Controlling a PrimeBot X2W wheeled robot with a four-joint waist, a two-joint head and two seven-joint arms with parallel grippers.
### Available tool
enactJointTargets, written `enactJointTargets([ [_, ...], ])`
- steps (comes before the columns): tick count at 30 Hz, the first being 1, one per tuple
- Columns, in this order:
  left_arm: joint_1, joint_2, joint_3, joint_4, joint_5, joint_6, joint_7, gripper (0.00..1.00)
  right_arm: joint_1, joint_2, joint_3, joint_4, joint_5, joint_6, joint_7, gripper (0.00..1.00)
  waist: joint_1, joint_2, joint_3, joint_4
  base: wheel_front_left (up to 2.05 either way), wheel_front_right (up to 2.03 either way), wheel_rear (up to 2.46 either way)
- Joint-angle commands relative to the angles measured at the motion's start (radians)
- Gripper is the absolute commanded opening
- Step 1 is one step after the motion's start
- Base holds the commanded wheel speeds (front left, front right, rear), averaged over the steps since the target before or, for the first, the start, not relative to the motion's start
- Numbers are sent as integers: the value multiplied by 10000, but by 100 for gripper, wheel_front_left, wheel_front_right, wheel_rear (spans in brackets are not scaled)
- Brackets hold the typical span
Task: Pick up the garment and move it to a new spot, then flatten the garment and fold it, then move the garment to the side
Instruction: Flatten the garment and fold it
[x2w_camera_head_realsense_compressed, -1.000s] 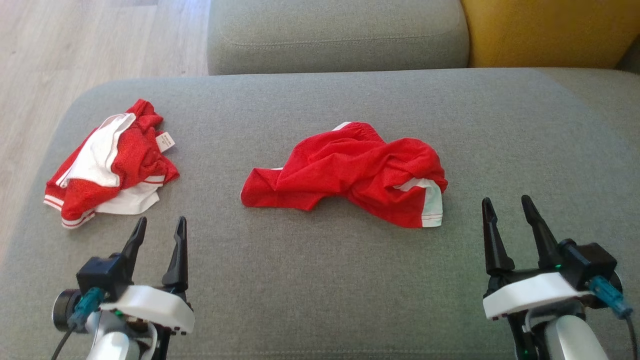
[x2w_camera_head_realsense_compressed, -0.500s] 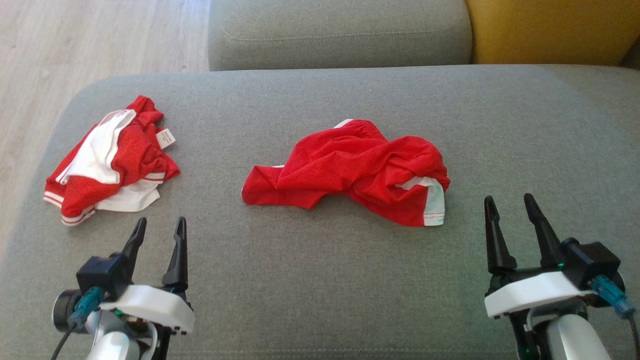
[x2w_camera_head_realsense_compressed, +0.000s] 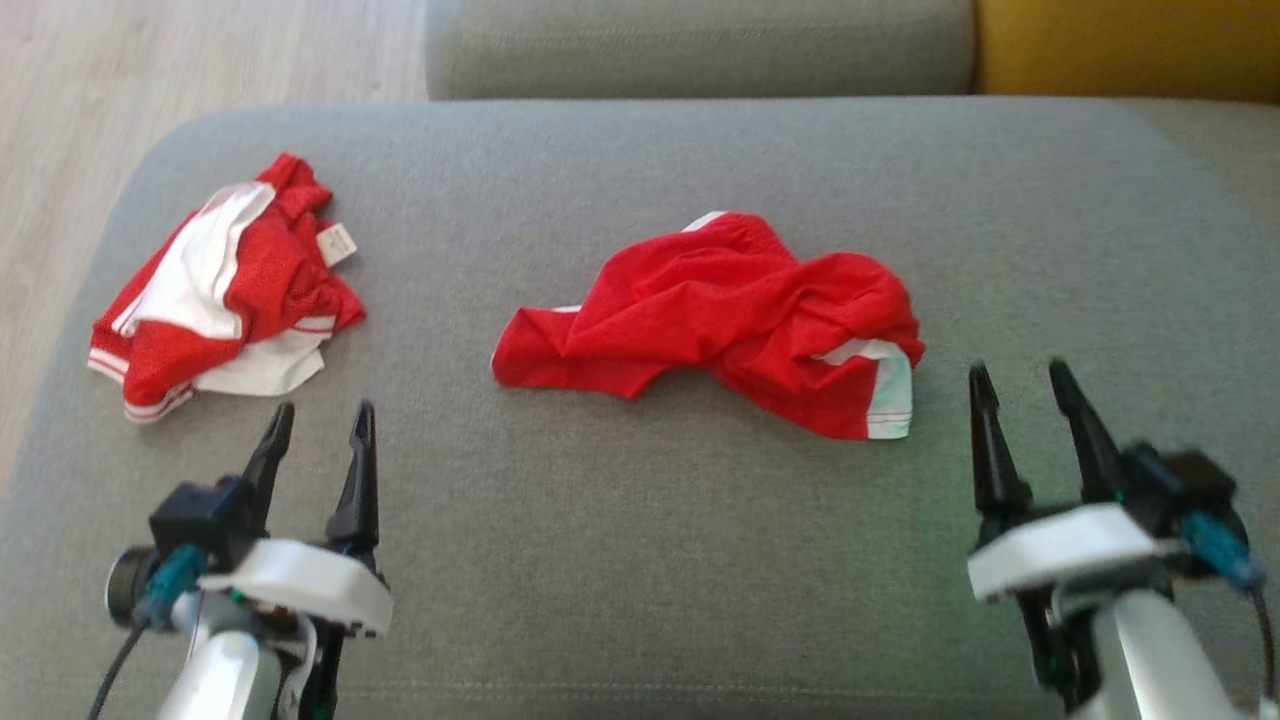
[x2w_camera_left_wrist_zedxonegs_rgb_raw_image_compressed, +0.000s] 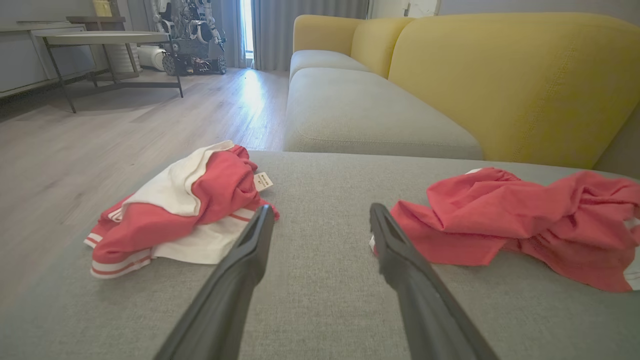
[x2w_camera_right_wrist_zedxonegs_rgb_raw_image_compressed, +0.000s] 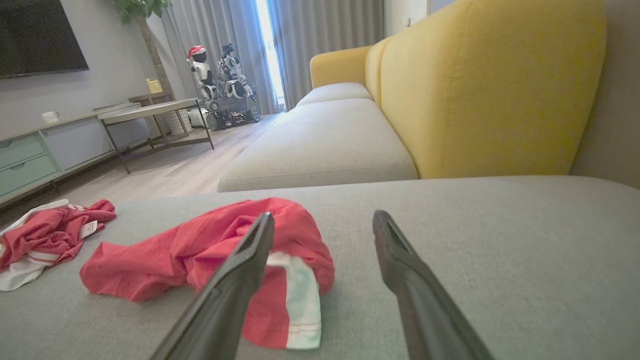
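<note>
Garments number two on the grey cushion (x2w_camera_head_realsense_compressed: 640, 560): the red garment (x2w_camera_head_realsense_compressed: 720, 310), crumpled with a white-edged hem, lies at the centre; the red-and-white garment (x2w_camera_head_realsense_compressed: 225, 290) is bunched near the left edge. The left gripper (x2w_camera_head_realsense_compressed: 320, 415) and right gripper (x2w_camera_head_realsense_compressed: 1015, 375) hover nearer the robot, each with two fingers (x2w_camera_head_realsense_compressed: 357, 470) spread, holding nothing.

Soft daylight, slight motion blur
The head view is smeared, most at the right gripper (x2w_camera_head_realsense_compressed: 1018, 368); wrist views are sharper, bent at the edges, the window (x2w_camera_left_wrist_zedxonegs_rgb_raw_image_compressed: 246, 25) blown out, glare on the floor (x2w_camera_left_wrist_zedxonegs_rgb_raw_image_compressed: 250, 95).
</note>
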Motion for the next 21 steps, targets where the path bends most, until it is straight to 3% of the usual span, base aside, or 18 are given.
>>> enactJointTargets([
  [1, -731, 224, 294, -372, -34, -9, -97, 100, -942, -38, 243, -159, -174, 77, 69, 100, 0, 0, 250, 173, 0, 0, 0],
  [12, -1731, -148, 12, -281, 48, -269, -212, 100, -3718, -917, 1332, 2024, 492, 77, 934, 100, 0, 0, 1368, 946, 0, 0, 0],
  [21, -2139, -391, 2, -31, 165, -469, -261, 100, -5347, -1765, 2895, 3957, 1298, 77, 2543, 100, 0, 0, 1775, 1110, 0, 0, 0],
])
